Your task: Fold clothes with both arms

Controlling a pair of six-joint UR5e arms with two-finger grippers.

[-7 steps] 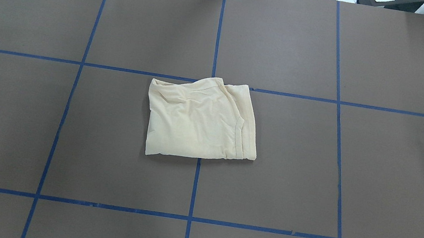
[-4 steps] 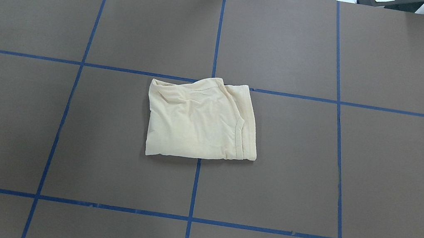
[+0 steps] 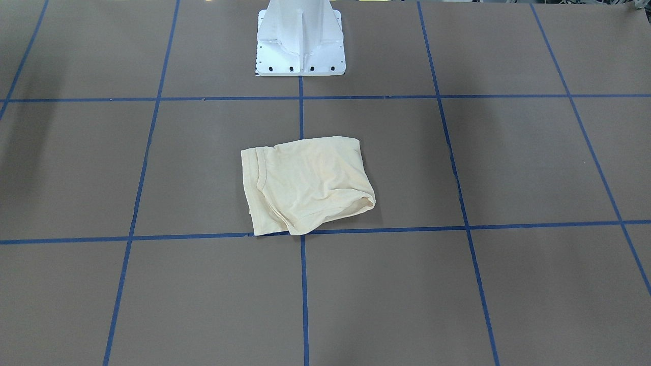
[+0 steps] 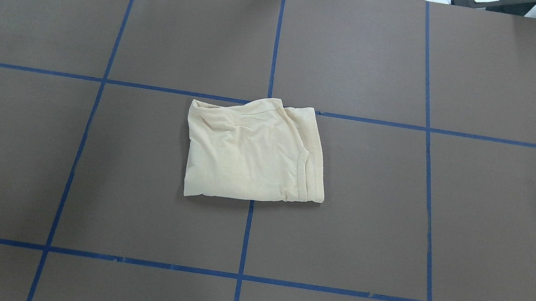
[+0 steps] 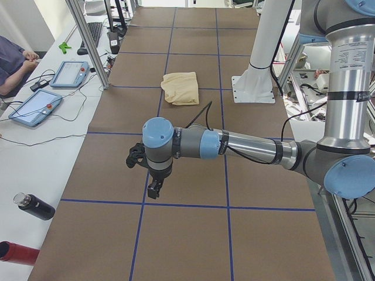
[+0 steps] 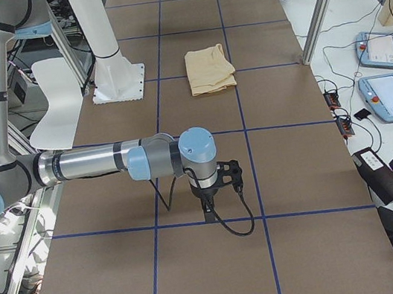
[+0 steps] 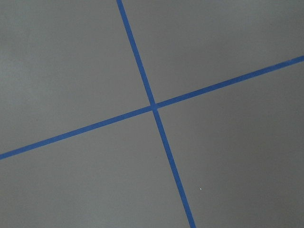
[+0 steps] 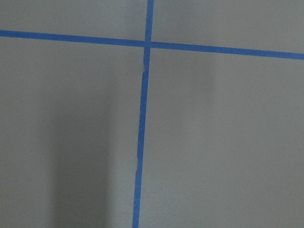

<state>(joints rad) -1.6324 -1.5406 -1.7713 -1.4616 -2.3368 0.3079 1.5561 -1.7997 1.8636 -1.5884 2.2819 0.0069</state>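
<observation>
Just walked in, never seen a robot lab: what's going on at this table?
A two-armed robot has a clothes-folding job. The cream-yellow shirt lies in a folded bundle at the middle of the table, nothing touching it. The left arm and right arm reach out low over its opposite ends, far from the shirt. Whether the left gripper and right gripper are open is unclear.

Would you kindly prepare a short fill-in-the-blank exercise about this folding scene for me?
The pale cream-yellow thin-fabric shirt lies ____ into a compact rectangle.
The brown paper-covered table is gridded with ____ tape lines.
Of the black left gripper and black right gripper, ____ touches the shirt.
Missing words: folded; blue; neither.
</observation>
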